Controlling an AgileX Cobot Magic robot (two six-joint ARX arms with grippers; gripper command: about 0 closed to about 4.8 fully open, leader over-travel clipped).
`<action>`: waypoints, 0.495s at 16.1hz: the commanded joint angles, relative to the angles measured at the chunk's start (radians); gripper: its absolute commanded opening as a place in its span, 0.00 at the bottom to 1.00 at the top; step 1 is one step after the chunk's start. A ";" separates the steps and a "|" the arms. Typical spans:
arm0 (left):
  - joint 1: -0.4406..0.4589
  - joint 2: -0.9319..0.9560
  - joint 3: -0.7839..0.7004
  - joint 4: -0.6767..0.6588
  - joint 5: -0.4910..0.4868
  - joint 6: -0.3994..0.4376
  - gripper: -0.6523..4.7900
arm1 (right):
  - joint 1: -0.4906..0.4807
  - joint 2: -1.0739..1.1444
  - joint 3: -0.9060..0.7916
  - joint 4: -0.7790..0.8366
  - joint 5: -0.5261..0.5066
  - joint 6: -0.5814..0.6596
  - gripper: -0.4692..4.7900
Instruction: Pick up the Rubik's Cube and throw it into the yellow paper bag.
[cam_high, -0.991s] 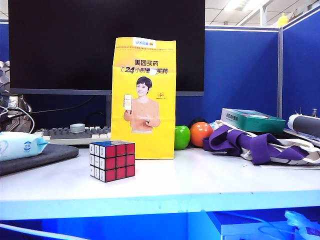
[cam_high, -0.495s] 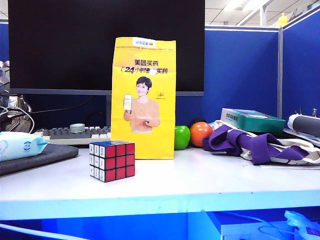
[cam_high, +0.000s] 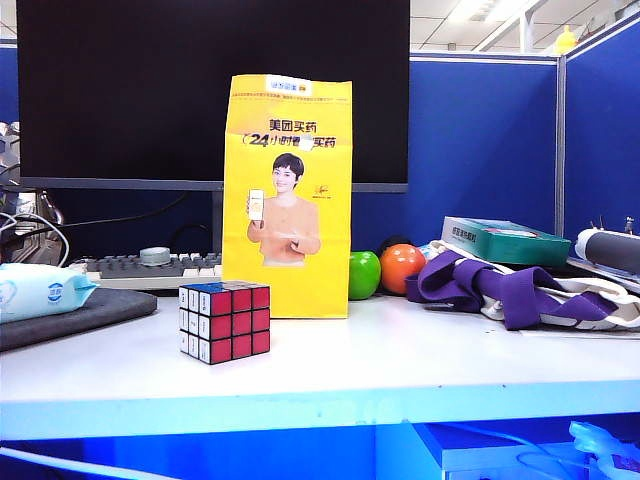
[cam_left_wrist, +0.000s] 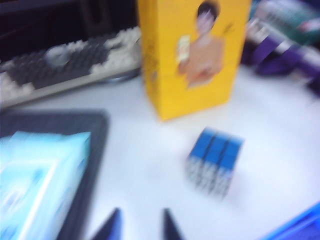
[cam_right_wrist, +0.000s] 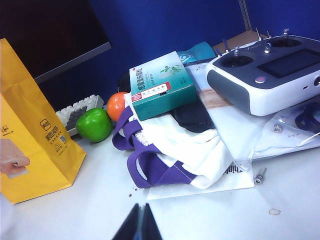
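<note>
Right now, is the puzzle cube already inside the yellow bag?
No, the Rubik's Cube stands on the table in front of the yellow paper bag.

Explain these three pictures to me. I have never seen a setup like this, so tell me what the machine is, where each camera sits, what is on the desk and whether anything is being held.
This is a two-armed robot, and each arm ends in two fingers. One picture comes from a fixed camera facing the desk; no arm shows in it. The other two come from cameras on the wrists, looking past the fingers.

On the white desk the Rubik's Cube stands just in front of the yellow paper bag. Behind are a keyboard, a green apple and an orange ball. A purple and white cloth bag with a teal box lies to the right, a wipes pack to the left.

The left gripper hovers near the cube, fingers slightly apart, in a blurred picture. The right gripper is shut, over bare desk. Nothing is held.
</note>
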 joint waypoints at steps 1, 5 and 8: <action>0.000 -0.010 -0.042 0.211 0.098 0.047 0.22 | 0.000 -0.001 0.005 0.016 -0.002 0.001 0.09; -0.001 -0.067 -0.107 0.271 0.102 0.097 0.21 | 0.000 -0.001 0.005 0.023 -0.002 0.000 0.09; -0.001 -0.253 -0.214 0.289 0.090 0.113 0.18 | 0.000 -0.001 0.005 0.037 -0.002 -0.011 0.09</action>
